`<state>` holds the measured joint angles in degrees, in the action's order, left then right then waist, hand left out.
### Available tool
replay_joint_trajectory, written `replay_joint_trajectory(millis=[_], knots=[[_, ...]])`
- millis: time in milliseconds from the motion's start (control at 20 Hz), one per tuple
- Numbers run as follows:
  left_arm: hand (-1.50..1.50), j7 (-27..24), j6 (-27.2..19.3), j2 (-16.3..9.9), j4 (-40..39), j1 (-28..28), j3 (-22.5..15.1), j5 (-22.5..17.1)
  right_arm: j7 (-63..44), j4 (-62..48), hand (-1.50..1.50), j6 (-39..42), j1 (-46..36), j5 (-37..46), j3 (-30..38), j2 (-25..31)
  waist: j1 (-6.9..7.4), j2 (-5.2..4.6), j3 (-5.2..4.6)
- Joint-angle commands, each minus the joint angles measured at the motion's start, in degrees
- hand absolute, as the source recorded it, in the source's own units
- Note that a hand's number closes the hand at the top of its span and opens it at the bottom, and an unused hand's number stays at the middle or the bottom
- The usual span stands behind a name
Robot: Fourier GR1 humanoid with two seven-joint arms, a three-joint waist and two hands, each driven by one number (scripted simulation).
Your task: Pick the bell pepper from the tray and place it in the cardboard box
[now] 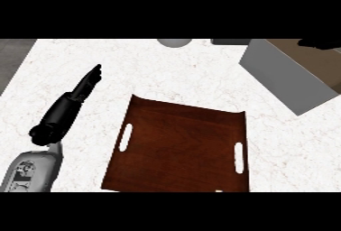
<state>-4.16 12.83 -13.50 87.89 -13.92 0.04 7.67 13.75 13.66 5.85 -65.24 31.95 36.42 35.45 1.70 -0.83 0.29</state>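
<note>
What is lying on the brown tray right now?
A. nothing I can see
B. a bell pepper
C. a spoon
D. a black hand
A: the brown tray shows only bare wood and its two handle slots, and the left hand is off to its side over the white counter.

left hand (78,92) over the counter (173,76) at scene left, fingers straight, pointing far and slightly right, holding nothing, well apart from the tray. dark wooden tray (183,146) sits near-center, slot handles on its left and right sides. cardboard box (286,79) at far right, grey outer wall facing us, brown inside. a black shape (320,43) over its far edge, can't tell what. grey round object (174,42) at far edge.
</note>
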Motion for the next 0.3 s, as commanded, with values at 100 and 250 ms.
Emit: replay_joint_trajectory(millis=[100, 250], knots=[[0.00, -0.15, 0.58, 0.02, -1.30, -2.14, 0.26, -0.24, -0.84, -1.84, -1.50, -1.99, 2.14, -9.22, 9.78, 3.81, 0.34, -0.46, -0.10], [0.00, -1.24, 1.13, 0.32, 1.47, 1.55, -1.00, -0.05, 4.54, -1.81, -1.50, -1.69, 7.40, -10.68, 11.43, 6.13, 1.41, -0.69, -0.01]])
